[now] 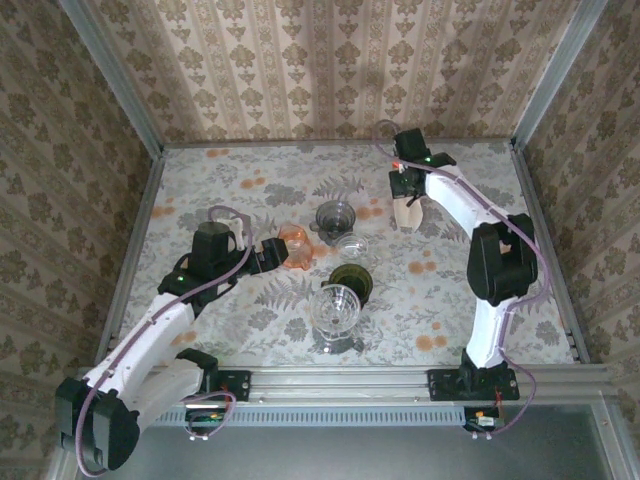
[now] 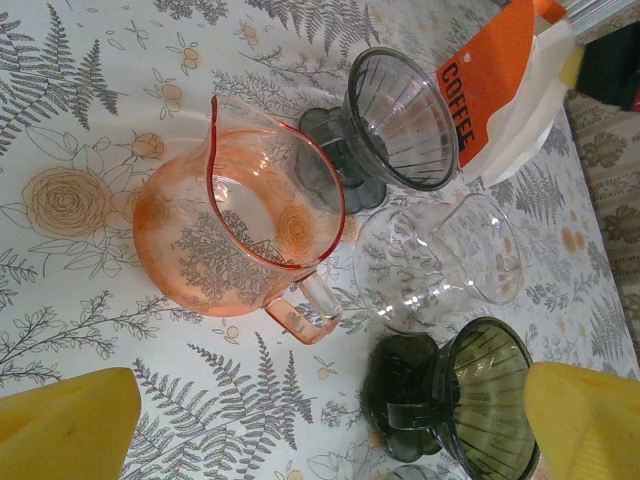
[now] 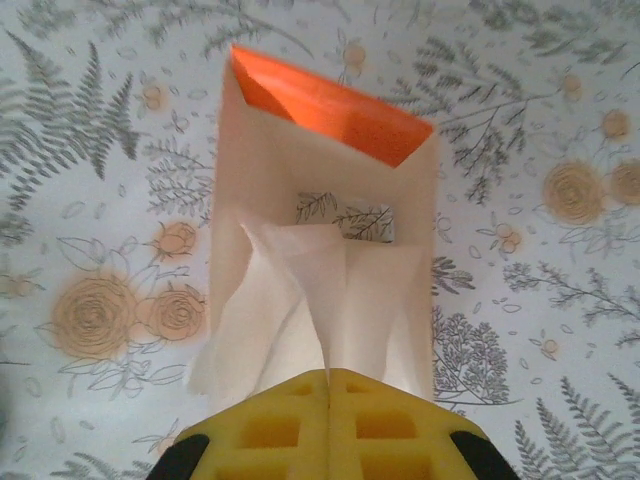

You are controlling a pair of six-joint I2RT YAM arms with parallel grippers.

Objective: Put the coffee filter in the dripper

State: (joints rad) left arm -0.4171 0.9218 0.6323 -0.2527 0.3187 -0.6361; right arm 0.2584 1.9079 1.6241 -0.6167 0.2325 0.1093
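Note:
My right gripper [image 3: 330, 375] is shut, its yellow pads pinching the top edge of a white coffee filter [image 3: 305, 290] that sticks out of a pale filter pack [image 3: 325, 200] with an orange flap. This pack [image 1: 408, 213] stands at the back right of the table, under my right gripper [image 1: 408, 196]. A smoky grey dripper [image 1: 335, 216] [image 2: 400, 120], a dark green dripper [image 1: 352, 281] [image 2: 480, 395] and a clear dripper [image 1: 335, 308] stand mid-table. My left gripper [image 1: 275, 255] [image 2: 325, 430] is open and holds nothing, hovering by the orange pitcher.
An orange glass pitcher [image 1: 293, 246] [image 2: 240, 235] stands left of the drippers, and a small clear glass cup [image 1: 352, 244] [image 2: 445, 260] sits between the grey and green ones. The filter pack [image 2: 495, 80] reads "COFFEE". Patterned walls and metal rails enclose the floral tabletop [image 1: 230, 190].

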